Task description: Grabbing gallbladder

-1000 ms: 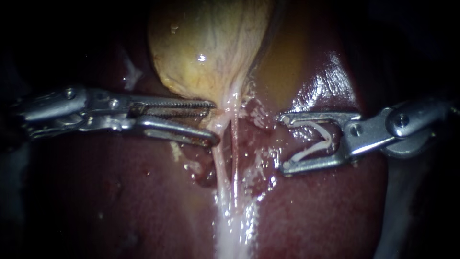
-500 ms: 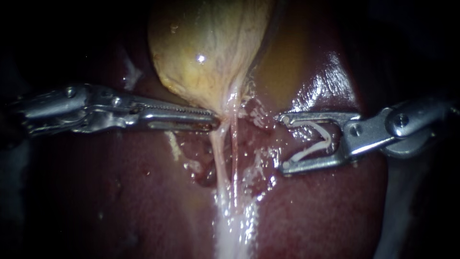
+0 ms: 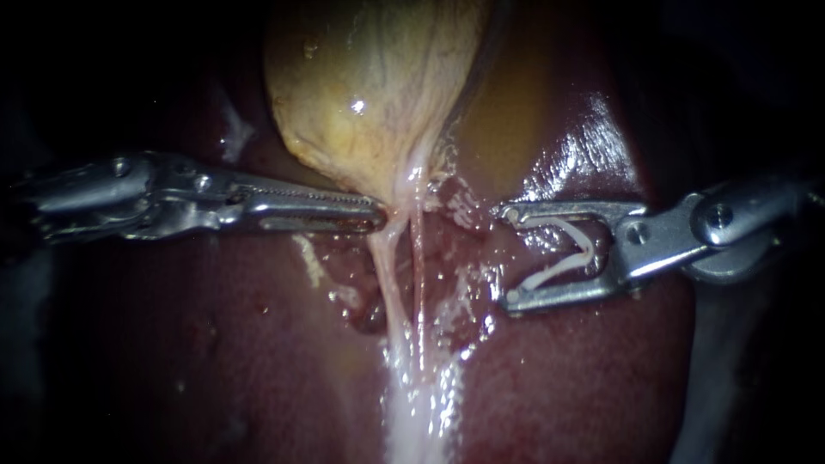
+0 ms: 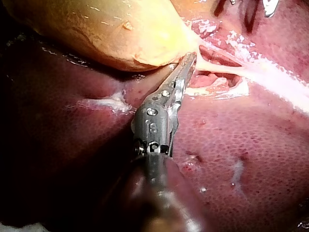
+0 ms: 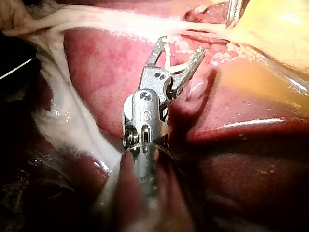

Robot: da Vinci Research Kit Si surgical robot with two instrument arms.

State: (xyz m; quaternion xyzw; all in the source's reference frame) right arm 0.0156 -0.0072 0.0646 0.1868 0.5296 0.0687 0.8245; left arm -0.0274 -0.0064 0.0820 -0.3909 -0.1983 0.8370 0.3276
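Endoscope view, left to right.

The left margin is dark. Our left instrument [image 3: 378,212] comes in level across the liver [image 3: 215,344]. Its jaws are clamped together on the narrow lower end of the gallbladder [image 3: 369,86], where the yellow sac tapers to pale tissue. The left wrist view shows the same: the tips pinch the tissue just under the sac's edge. The sac itself sits at upper centre, bulging above the jaws and running out of the top edge.

From the grasped point a pale tube [image 3: 391,275] runs down the midline, with a thinner strand close beside it on the right. Both merge into white tissue at the bottom edge. A raw, wet pocket [image 3: 455,223] lies just right of them.

Our right instrument [image 3: 511,255] stands beyond the pocket, apart from the tubes. Its jaws are spread wide and carry a white V-shaped clip [image 3: 559,249], one leg against each jaw. Their tips point at the pocket and the tubes.

Open liver surface lies below both instruments. Nothing lies between the right tips and the tubes but the pocket. The right margin is dark.
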